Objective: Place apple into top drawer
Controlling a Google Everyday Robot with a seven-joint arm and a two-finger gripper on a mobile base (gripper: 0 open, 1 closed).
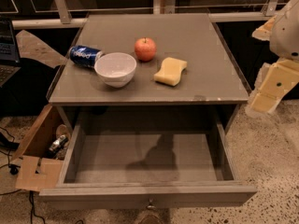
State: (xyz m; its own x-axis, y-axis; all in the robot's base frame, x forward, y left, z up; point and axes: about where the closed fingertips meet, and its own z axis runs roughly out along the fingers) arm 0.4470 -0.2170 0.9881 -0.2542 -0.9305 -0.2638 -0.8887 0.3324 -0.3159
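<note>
The apple [145,49], small and red-orange with a short stem, stands on the grey table top [187,36] behind the white bowl and left of the yellow sponge. The top drawer [149,160] is pulled wide open below the table top. Its flat grey bottom holds nothing but a shadow, and its small metal knob [150,203] is at the front. My gripper [273,85] shows as cream-coloured parts at the right edge, beside the table's right side. It is well apart from the apple and holds nothing that I can see.
A white bowl [115,68] and a blue can [85,56] lying on its side are at the left of the table top. A yellow sponge [171,71] lies right of the apple. An open cardboard box [39,148] sits on the floor at the left.
</note>
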